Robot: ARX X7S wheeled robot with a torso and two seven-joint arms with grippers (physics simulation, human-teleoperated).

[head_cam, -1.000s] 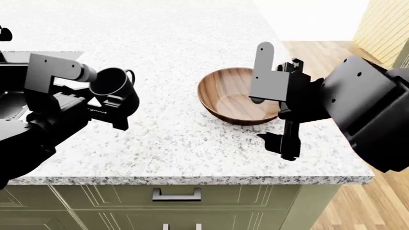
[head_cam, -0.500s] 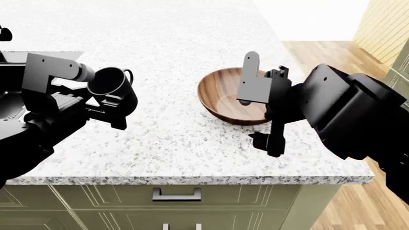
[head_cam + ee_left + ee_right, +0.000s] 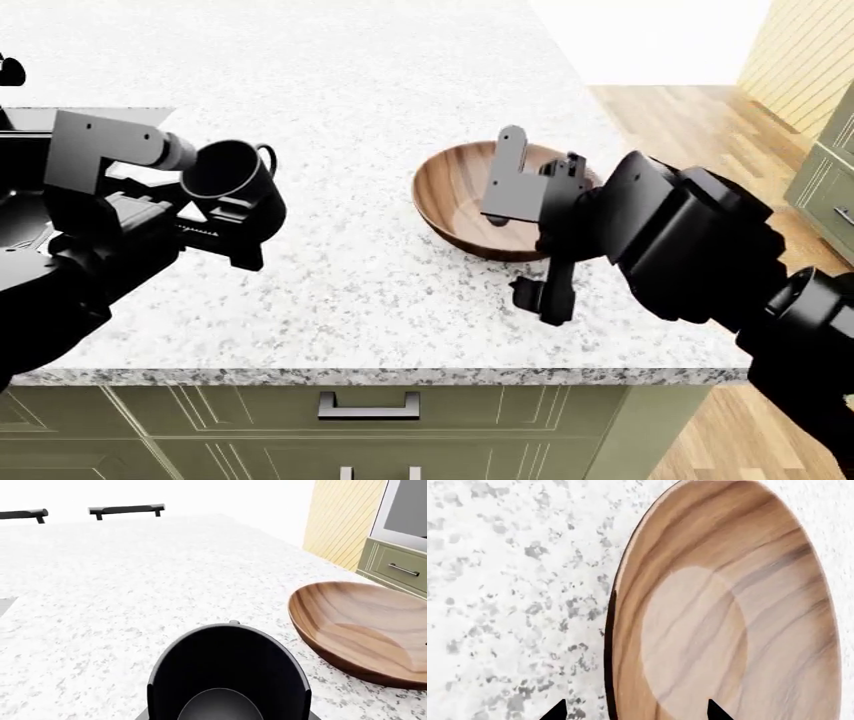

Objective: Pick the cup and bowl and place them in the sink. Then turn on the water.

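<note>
A: Two task items in view. The cup (image 3: pixel 230 170), matte black, is off the bench (image 3: pixel 360 290), held up at the left gripper (image 3: pixel 220 215) with its mouth tipped toward the camera and its loop handle on the far side.

B: Left jaws?

A: Closed on the cup's lower body, as far as the head view shows. In the left wrist view the cup (image 3: pixel 229 677) fills the lower middle, open mouth facing the lens, dark inside.

B: Bowl?

A: The bowl (image 3: pixel 467 205), brown wood with grain, sits upright on the speckled granite bench near its right end, well apart from the cup. Nothing inside it. In the left wrist view the bowl (image 3: pixel 360 630) lies beyond the cup, resting on the stone.

B: Right gripper?

A: The right gripper (image 3: pixel 523 240) is at the bowl's near right rim, jaws spread wide: one finger stands up over the bowl's inside, the other hangs down outside the rim over the bench. Holding nothing. Cannot tell whether either finger touches the wood. The right wrist view shows the bowl (image 3: pixel 720 605) close up with two dark fingertips (image 3: pixel 555 711) at the picture's edge, one over stone, one over the wood.

B: Sink?

A: Only a dark strip of the sink (image 3: pixel 24 215) shows at the far left of the head view, behind the left arm. Green cabinet drawers (image 3: pixel 367 410) below the bench edge, wood floor (image 3: pixel 694 120) to the right.
</note>
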